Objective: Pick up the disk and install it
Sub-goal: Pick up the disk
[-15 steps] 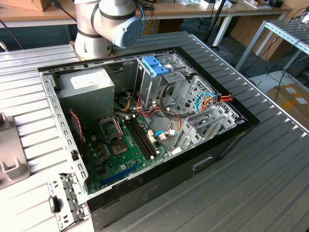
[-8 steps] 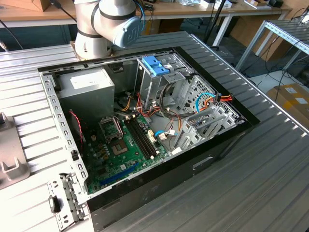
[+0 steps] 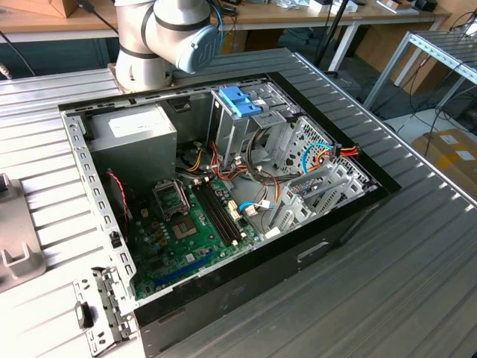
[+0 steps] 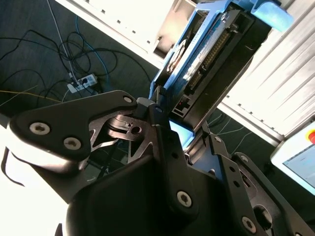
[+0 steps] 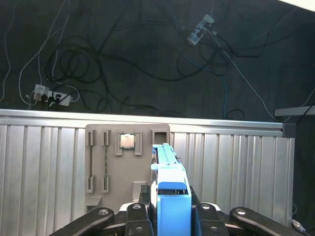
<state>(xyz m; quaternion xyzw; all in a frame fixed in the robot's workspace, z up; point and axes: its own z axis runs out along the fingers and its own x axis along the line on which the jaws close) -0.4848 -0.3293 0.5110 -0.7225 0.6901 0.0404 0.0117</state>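
Ribbed grey metal makes up the big table (image 3: 417, 283), and a dark floor with loose cables (image 5: 123, 64) lies past its edge. On the table sits an open computer case (image 3: 223, 298) with a green board (image 3: 186, 239) inside. The robot arm (image 3: 160, 37) rises at the far end of the case in the exterior view. In both wrist views the gripper (image 5: 170, 204) squeezes the disk (image 5: 170, 172), held off the table on its thin side. Past it lies a grey tray (image 5: 98, 162) with a small chip (image 5: 127, 141).
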